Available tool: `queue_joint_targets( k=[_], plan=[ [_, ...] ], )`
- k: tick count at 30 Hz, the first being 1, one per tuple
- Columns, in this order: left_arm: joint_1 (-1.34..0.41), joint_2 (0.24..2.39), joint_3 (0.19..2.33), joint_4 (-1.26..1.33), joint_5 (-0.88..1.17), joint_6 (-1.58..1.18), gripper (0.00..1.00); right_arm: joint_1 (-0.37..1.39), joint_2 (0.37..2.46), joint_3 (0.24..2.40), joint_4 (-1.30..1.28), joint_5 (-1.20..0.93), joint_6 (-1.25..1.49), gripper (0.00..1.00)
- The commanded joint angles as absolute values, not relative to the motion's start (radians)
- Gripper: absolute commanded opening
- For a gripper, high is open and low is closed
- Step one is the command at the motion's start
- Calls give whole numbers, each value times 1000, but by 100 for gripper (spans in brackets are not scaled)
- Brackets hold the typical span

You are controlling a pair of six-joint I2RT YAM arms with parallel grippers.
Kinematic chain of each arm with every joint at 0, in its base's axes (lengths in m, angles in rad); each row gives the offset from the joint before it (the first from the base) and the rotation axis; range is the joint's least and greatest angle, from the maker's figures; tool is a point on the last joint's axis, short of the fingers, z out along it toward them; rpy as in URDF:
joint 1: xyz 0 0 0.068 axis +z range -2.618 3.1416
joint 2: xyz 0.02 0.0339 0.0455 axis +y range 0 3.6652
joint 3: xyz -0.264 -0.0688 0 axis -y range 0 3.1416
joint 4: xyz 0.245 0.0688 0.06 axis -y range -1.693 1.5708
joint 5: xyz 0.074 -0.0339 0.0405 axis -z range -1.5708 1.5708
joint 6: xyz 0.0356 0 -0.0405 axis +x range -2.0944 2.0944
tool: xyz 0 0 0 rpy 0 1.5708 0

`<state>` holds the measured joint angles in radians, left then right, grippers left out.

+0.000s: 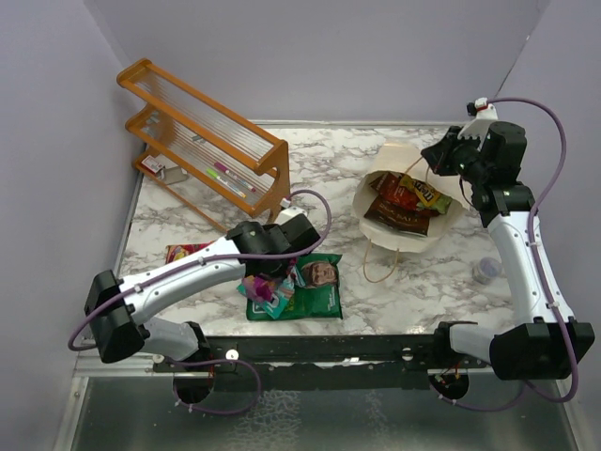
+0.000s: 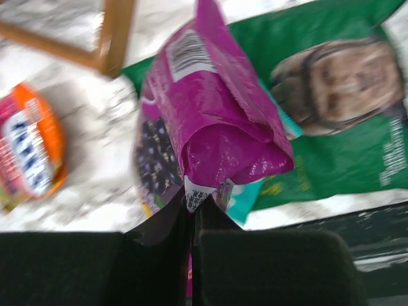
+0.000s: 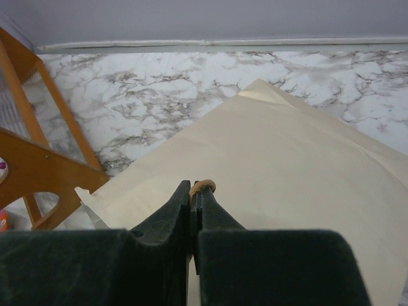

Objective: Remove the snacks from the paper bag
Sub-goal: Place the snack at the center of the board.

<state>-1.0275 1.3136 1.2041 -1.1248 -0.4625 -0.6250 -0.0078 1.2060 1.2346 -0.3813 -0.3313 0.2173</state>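
Note:
The beige paper bag (image 1: 390, 162) lies on the marble table at right, mouth toward me, with a dark brown packet (image 1: 399, 216) and a red-yellow packet (image 1: 413, 191) inside. My right gripper (image 3: 196, 191) is shut on the bag's brown string handle (image 3: 203, 187), above the bag's side (image 3: 287, 166). My left gripper (image 2: 194, 207) is shut on the edge of a purple packet (image 2: 210, 108), just above a green packet (image 2: 344, 127); both show in the top view, purple (image 1: 260, 287) on green (image 1: 315, 291). An orange-red candy bag (image 1: 183, 252) lies left of them.
An orange wooden slatted rack (image 1: 202, 141) with pens stands at the back left; its leg (image 2: 115, 32) is close to my left gripper. A small clear round cap (image 1: 485, 271) lies near the right arm. The bag's other string handle (image 1: 380, 268) loops onto the table.

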Motion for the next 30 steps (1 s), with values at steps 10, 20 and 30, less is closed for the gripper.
queue_joint_targets(
  k=[10, 20, 30],
  plan=[
    [-1028, 1533, 1087, -530, -286, -634, 10, -6, 1181, 1214, -363, -404, 214, 1],
    [-1028, 1277, 906, -544, -272, -688, 45, -6, 1191, 1207, -359, -428, 217, 1],
    [-1029, 1177, 1064, -516, -167, -557, 82, -5, 1160, 1204, -366, -454, 225, 2]
  ],
)
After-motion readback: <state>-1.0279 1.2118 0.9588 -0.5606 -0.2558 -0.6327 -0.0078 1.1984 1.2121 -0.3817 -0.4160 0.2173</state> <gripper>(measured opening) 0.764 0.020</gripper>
